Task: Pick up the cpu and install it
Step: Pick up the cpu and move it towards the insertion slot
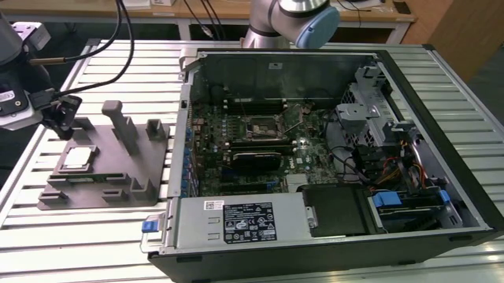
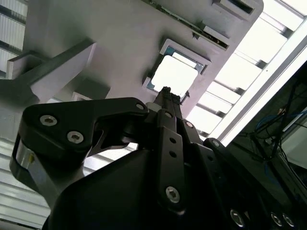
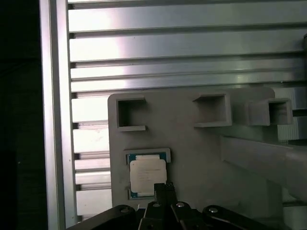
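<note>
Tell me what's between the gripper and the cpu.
Nothing shows between them: in the first wrist view the gripper overlaps the edge of the cpu.

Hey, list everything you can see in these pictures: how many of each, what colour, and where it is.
cpu: one, pale silver top, seated in a recess of the fixture.
fixture: one, grey with upright blocks, on the table to the exterior view's left of the case.
computer case: one, black, lying open on the table.
motherboard: one, green, inside the case.
cpu socket: one, metal-framed, mid-motherboard.
power supply: one, silver with a white label, along the case's near edge.
table: one, silver aluminium slats, under everything.
robot arm: one, silver with a blue cap, behind the case.
gripper: one, black, over the fixture, close to the cpu.
</note>
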Controlling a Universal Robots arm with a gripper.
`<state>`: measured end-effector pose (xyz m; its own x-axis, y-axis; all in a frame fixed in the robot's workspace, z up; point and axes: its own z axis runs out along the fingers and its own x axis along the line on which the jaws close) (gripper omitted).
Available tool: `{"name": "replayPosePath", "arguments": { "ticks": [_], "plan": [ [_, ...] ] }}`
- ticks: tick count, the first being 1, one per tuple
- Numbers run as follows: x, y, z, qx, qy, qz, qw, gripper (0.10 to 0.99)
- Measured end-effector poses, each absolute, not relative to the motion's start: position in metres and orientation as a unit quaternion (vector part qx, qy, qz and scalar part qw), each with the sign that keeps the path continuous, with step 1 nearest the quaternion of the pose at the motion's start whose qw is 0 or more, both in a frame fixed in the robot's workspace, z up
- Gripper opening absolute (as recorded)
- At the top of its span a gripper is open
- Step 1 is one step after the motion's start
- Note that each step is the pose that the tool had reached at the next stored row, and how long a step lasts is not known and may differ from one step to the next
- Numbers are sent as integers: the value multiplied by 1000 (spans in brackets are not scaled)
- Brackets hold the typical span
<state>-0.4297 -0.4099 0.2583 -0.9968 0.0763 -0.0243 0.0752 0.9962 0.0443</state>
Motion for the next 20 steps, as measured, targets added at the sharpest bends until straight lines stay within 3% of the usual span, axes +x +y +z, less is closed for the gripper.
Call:
{"name": "replayPosePath", "arguments": {
  "ticks": [20],
  "plan": [
    [-443, -412, 223, 38, 999, 22, 13, 106]
  ]
}}
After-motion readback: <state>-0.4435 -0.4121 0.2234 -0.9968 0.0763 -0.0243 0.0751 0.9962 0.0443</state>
